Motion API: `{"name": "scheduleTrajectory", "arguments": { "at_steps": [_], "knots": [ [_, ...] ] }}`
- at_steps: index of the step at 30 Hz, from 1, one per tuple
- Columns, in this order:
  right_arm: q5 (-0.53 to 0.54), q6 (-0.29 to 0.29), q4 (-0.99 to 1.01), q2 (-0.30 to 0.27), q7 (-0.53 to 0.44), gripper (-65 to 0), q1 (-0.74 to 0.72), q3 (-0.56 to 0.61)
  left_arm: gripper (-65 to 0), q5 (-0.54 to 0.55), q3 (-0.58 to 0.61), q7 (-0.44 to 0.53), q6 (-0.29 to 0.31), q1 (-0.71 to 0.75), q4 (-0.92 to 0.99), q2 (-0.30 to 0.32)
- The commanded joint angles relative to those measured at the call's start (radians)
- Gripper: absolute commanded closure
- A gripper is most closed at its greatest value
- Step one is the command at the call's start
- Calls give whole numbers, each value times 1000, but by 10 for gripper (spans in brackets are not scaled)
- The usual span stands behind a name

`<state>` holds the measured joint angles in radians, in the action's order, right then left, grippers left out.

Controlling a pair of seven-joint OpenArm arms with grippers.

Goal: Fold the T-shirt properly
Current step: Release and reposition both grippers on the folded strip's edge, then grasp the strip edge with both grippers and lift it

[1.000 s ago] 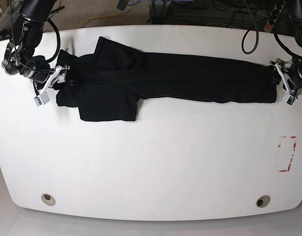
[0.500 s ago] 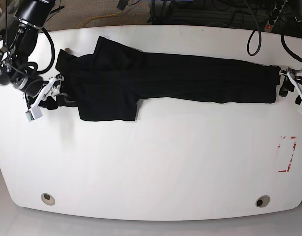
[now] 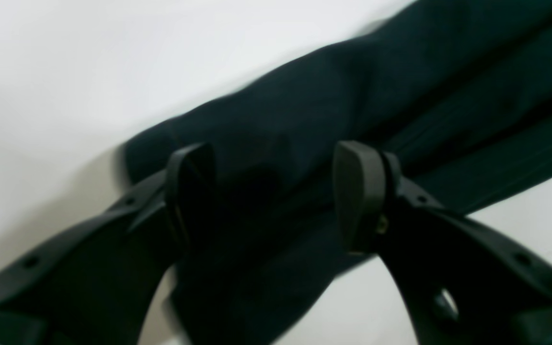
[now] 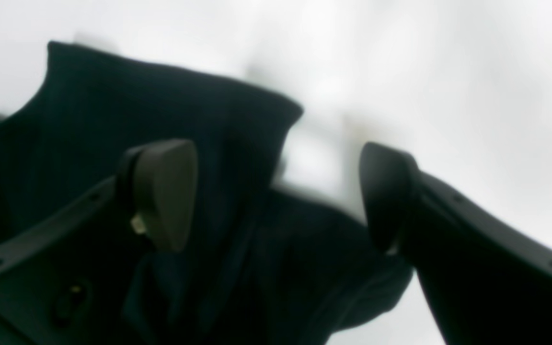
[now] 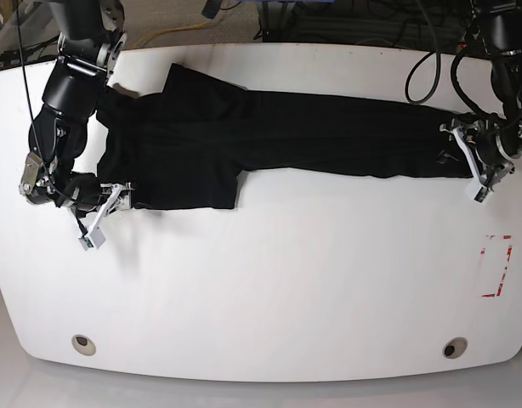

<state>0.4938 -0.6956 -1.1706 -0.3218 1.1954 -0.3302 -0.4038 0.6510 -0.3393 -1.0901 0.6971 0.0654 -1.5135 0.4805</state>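
The black T-shirt [image 5: 278, 140] lies folded into a long band across the back of the white table [image 5: 269, 280], with a sleeve part hanging forward at the left [image 5: 189, 183]. My right gripper [image 5: 102, 214] is at the shirt's lower left corner. In the right wrist view it [image 4: 273, 194] is open, jaws wide apart over the cloth's [image 4: 170, 96] edge. My left gripper [image 5: 478, 168] is at the shirt's right end. In the left wrist view it [image 3: 273, 191] is open, with the cloth [image 3: 352, 91] running between its fingers.
A red-marked rectangle [image 5: 496, 265] is on the table's right side. Two round holes [image 5: 84, 343] [image 5: 454, 348] sit near the front edge. Cables [image 5: 414, 25] lie behind the table's back edge.
My right gripper has moved forward along the shirt's left end to its lower corner. My left gripper swung out to the right, then came back inward onto the shirt's right end.
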Motion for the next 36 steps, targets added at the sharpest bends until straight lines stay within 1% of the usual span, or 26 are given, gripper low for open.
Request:
{"name": "scheduleTrajectory", "arguments": {
  "at_steps": [1, 4, 6, 8, 10, 12, 13, 14, 15, 16, 17, 18, 20, 23, 25, 29, 31, 32, 36],
  "knots": [
    [-34, -3, 45, 6, -38, -509, -40, -4, -360, 5, -5, 31, 1, -3, 18, 27],
    [-73, -3, 99, 13, -75, -509, -50, -4, -360, 3, -2, 40, 1, 12, 26, 27],
    [-77, -3, 111, 14, -84, -509, -48, -4, -360, 3, -4, 40, 1, 27, 26, 27],
    [-82, -3, 114, 42, -85, -509, -47, -4, -360, 3, -5, 40, 1, 37, 24, 27],
    [-83, -3, 114, 57, -87, -504, -45, -4, -360, 3, -7, 40, 1, 38, 24, 27],
    [-85, -3, 114, 72, -91, -458, -45, -4, -360, 3, -7, 40, 1, 38, 26, 27],
    [-85, -3, 114, 79, -93, -409, -45, -4, -360, 3, -7, 40, 1, 40, 26, 27],
    [-85, -3, 113, 86, -98, -323, -45, -4, -360, 3, -7, 40, 1, 47, 26, 27],
    [-85, -3, 113, 89, -104, -260, -45, -4, -358, 3, -7, 40, 1, 53, 26, 27],
    [-83, -3, 113, 92, -110, -182, -45, -4, -358, 3, -7, 40, 1, 55, 26, 27],
    [-83, -3, 113, 94, -124, -63, -45, -4, -358, 3, -5, 41, 1, 55, 26, 27],
    [-83, -3, 113, 94, -128, 0, -47, -4, -358, 3, -4, 41, 1, 57, 26, 27],
    [-77, -3, 111, 94, -130, 0, -47, -4, -358, 3, -4, 41, 1, 58, 27, 27],
    [-76, -3, 67, 94, -116, 0, -48, -13, -358, -32, -2, 41, 1, 58, 27, 25],
    [-74, -3, -18, 94, -84, 0, -33, -22, -358, -75, -2, 41, 1, 57, 27, 11],
    [-57, -3, -225, 102, 27, 0, 26, -88, -358, -159, -2, 41, 1, 55, 26, -26],
    [4, -3, -315, 109, 87, 0, 58, -122, -358, -198, -2, 41, 1, 55, 26, -33],
    [30, -3, -342, 109, 100, 0, 72, -129, -358, -204, -1, 41, 1, 55, 26, -33],
    [167, -3, -441, 94, 122, 0, 154, -174, -358, -214, -1, 41, 1, 53, 26, -56]
  ]
}}
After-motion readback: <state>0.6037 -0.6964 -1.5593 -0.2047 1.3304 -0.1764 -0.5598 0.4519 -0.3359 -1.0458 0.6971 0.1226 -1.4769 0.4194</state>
